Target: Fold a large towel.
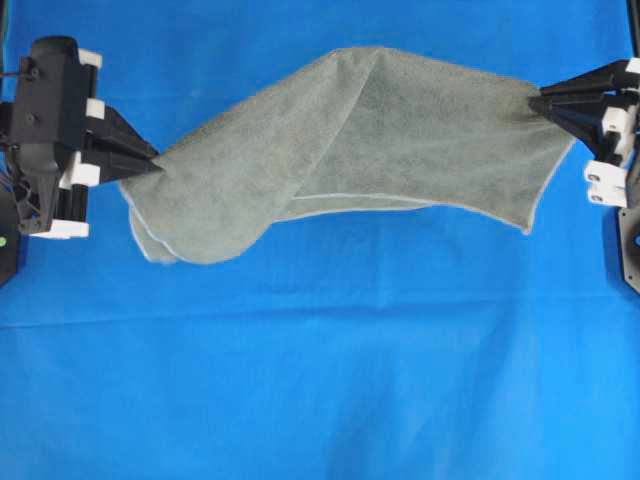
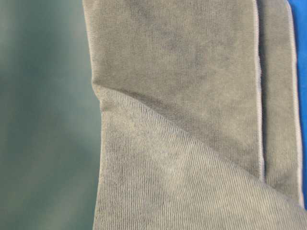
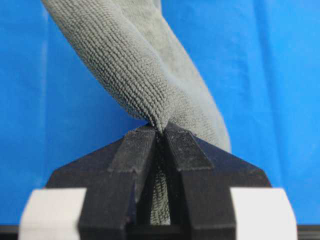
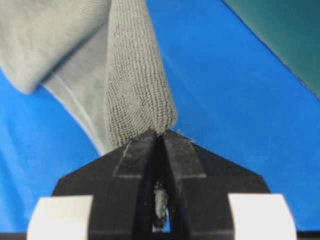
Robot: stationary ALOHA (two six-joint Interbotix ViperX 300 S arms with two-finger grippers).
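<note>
Looking down from overhead, I see the towel (image 1: 350, 150) strung between my two grippers above the blue table cover (image 1: 320, 380): the left gripper (image 1: 150, 165) pinches one bunched corner at the left, the right gripper (image 1: 535, 100) pinches another at the upper right, and the cloth sags and twists between the fingertips, its pale stitched edge hanging toward the near side. No writing or brand is readable on anything here. From table level, the towel (image 2: 192, 120) hangs so close that it blocks nearly everything; overlapping layers and two pale hems run down at right, with a blurred dark green backdrop (image 2: 43, 115) to the left. On the left wrist camera, the fingers (image 3: 135, 155) are pressed together on towel (image 3: 125, 70) rising away from the tips. On the right wrist camera, the fingers (image 4: 182, 155) likewise clamp a rolled fold of towel (image 4: 135, 80) just ahead of the tips.
</note>
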